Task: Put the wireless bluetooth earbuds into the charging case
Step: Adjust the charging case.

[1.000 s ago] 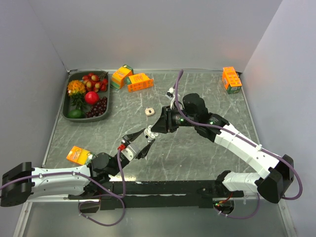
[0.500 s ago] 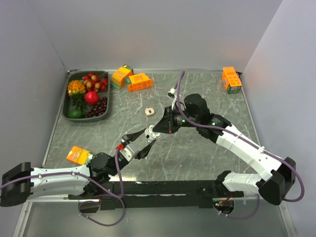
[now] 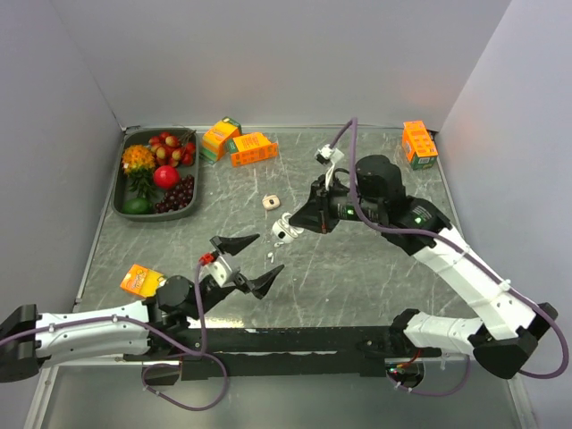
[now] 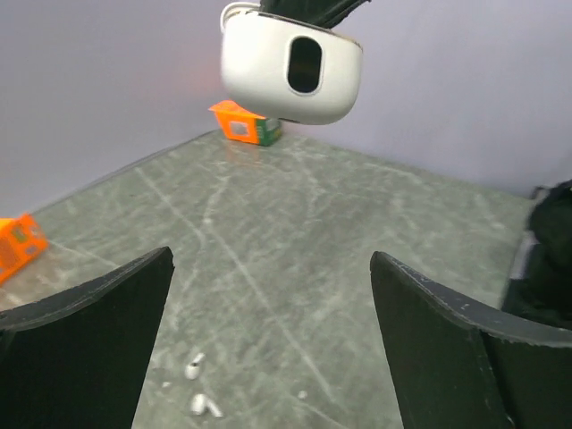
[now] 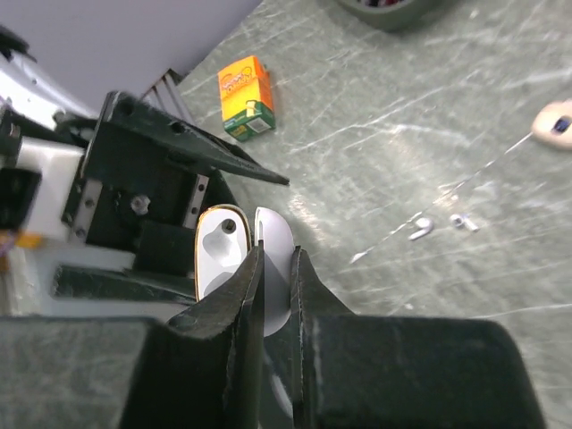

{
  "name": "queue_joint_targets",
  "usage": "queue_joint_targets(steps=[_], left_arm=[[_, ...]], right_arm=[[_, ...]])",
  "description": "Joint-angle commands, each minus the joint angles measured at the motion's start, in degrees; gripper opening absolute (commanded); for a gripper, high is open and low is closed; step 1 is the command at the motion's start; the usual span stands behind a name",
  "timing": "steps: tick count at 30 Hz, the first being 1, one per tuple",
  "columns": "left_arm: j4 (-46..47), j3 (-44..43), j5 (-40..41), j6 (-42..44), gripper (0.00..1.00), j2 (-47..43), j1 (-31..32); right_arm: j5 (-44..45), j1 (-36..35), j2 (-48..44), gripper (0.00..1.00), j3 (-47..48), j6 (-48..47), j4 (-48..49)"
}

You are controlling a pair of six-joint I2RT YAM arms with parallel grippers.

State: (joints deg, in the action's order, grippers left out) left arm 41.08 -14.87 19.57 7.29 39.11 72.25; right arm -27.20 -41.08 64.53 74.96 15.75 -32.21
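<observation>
Right hand (image 5: 277, 255) clamps open case (image 4: 290, 67) aloft. Left hand (image 4: 270, 259) spread, empty. Two earbuds (image 4: 194, 366) lie on counter (image 3: 357, 277); none inserted yet.

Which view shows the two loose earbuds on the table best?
Right wrist: both earbuds lie in plain sight on the table beyond the gripped charging case. Left wrist shows them tiny near its bottom edge; top external gives only faint white specks.

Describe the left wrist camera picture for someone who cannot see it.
A white charging case hangs at the top, gripped from above by the right gripper. Below, the left gripper stands wide open, and two tiny white earbuds lie on the grey table between its black fingers.
</observation>
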Motion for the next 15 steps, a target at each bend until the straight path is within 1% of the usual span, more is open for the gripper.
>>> queue_joint_targets(steps=[1,2,3,4,5,6,7,8,9,10,11,12,13,14,15], left_arm=[[-4.87,-3.76,-7.07,-14.39,0.96,-5.96,-1.05],[-5.39,-4.11,-7.79,-17.28,0.96,-6.67,-2.45],[-8.96,-5.76,-8.84,-23.05,0.96,-7.20,-3.59],[-12.31,-7.52,-11.03,-24.76,0.96,-7.12,-4.82],[-15.38,-9.54,-19.57,-25.74,0.96,-6.51,-8.06],[-18.29,-12.78,-24.27,-27.05,0.96,-5.81,-9.65],[-20.32,-13.86,-30.58,-28.28,0.96,-4.32,-11.67],[-19.03,-14.48,-36.82,-29.17,0.96,-3.53,-16.22],[-16.76,-14.13,-50.11,-32.57,0.96,-2.47,-18.70],[-11.51,-13.87,-55.12,-34.78,0.96,0.50,-23.51],[-8.85,-13.52,-59.26,-37.06,0.96,2.27,-25.73],[-5.87,-12.64,-65.91,-41.09,0.96,4.11,-27.49],[-2.79,-12.29,-67.54,-42.34,0.96,7.35,-29.25],[-0.50,-12.11,-68.00,-42.88,0.96,8.42,-29.44],[-0.47,-12.54,-68.00,-41.93,0.96,9.31,-29.45]], right_arm=[[1.17,-1.02,-3.27,0.00,2.91,-12.92,-5.05],[1.71,-1.54,-5.01,0.00,1.69,-14.76,-4.97],[3.02,-2.42,-6.16,0.00,0.81,-17.91,-4.71],[4.51,-2.69,-7.30,0.00,0.11,-18.90,-4.36],[4.70,-2.69,-8.79,0.00,-0.51,-20.22,-5.14],[5.14,-2.78,-9.16,0.00,-0.51,-22.75,-6.02],[5.66,-3.30,-9.16,0.00,-0.43,-23.91,-6.98],[6.02,-3.30,-8.81,0.00,0.09,-24.70,-7.86],[5.76,-3.39,-8.81,0.00,0.01,-25.67,-8.83],[5.32,-3.48,-8.98,0.00,-0.16,-25.94,-8.75],[3.92,-3.48,-9.07,0.00,-0.86,-26.03,-8.40],[3.04,-3.48,-9.07,0.00,-1.13,-25.94,-8.05],[2.51,-3.83,-8.90,0.00,-1.48,-26.03,-8.13],[2.24,-4.01,-8.64,0.00,-1.66,-26.03,-8.14],[2.50,-4.27,-8.55,0.00,-1.74,-25.68,-8.48]])
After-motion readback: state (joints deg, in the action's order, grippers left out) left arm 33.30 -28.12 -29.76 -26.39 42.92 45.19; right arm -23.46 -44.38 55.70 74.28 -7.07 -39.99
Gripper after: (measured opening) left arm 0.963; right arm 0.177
